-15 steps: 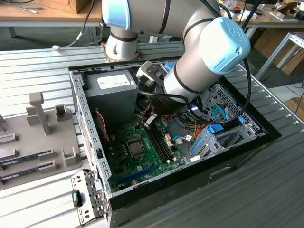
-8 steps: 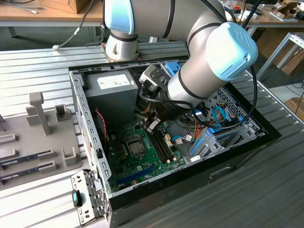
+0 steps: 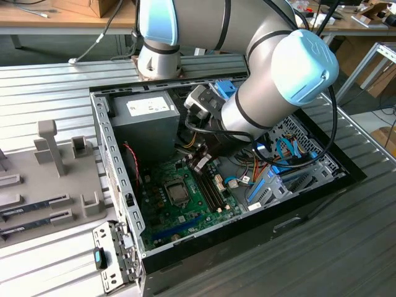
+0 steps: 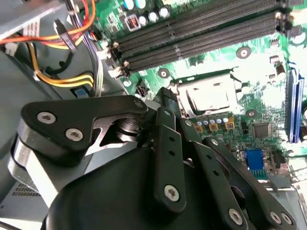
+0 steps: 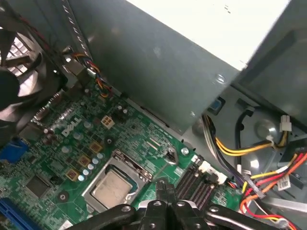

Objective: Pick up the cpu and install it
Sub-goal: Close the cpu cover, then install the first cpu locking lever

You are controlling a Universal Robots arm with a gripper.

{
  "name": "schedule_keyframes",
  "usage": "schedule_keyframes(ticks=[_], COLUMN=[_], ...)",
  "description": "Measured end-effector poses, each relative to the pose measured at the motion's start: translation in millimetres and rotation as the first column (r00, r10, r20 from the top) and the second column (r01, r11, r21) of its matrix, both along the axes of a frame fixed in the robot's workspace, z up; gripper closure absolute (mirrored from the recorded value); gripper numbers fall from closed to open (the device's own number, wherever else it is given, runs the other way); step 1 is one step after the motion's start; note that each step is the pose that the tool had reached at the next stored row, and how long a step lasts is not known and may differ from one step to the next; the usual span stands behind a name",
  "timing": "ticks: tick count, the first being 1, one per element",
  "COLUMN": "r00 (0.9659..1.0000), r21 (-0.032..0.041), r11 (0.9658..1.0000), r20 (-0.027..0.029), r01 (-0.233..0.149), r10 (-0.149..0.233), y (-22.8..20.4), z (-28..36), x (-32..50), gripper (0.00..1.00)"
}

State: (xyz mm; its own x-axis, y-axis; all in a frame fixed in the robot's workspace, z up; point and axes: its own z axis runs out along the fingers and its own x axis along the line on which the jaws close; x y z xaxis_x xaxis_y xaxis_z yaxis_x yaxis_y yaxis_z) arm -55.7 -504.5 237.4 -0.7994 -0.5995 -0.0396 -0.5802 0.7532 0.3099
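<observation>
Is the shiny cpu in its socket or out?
In. The cpu lies flat inside the socket frame on the green board; the claw hovers beside it, shut and empty.

case: open black PC case [image 3: 322, 185] on the slatted metal desk [image 3: 49, 80]
PSU: grey power supply box [image 3: 145, 120] in the case's far corner
board: green motherboard [image 3: 185, 204], empty memory slots [image 4: 201, 36]
cables: yellow/orange bundle [image 5: 249, 148] beside the PSU
fan: black case fan [image 5: 19, 62]
jig: grey fixture tray [image 3: 43, 179], exterior view's left
</observation>
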Motion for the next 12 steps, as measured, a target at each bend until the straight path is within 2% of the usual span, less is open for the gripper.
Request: schedule_keyframes(ticks=[2,4,5,6,7,9,12], r00=[1.0000,1.0000,1.0000,1.0000,1.0000,1.0000,1.0000], r21=[0.0002,-0.0001,0.0000,0.0000,-0.0001,0.0001,0.0001], r11=[1.0000,1.0000,1.0000,1.0000,1.0000,1.0000,1.0000], r20=[0.0000,0.0000,0.0000,0.0000,0.0000,0.0000,0.0001], r01=[0.000,0.000,0.000,0.000,0.000,0.000,0.000], r10=[0.000,0.000,0.000,0.000,0.000,0.000,0.000], y=[0.7,4.3,8.0,14.0,17.6,24.3,32.1], z=[0.0,0.1,0.0,0.1,0.3,0.8,1.8], x=[3.3,3.9,4.2,4.5,4.8,5.4,5.5], gripper=[0.89,0.89,0.89,0.89,0.89,0.89,0.89])
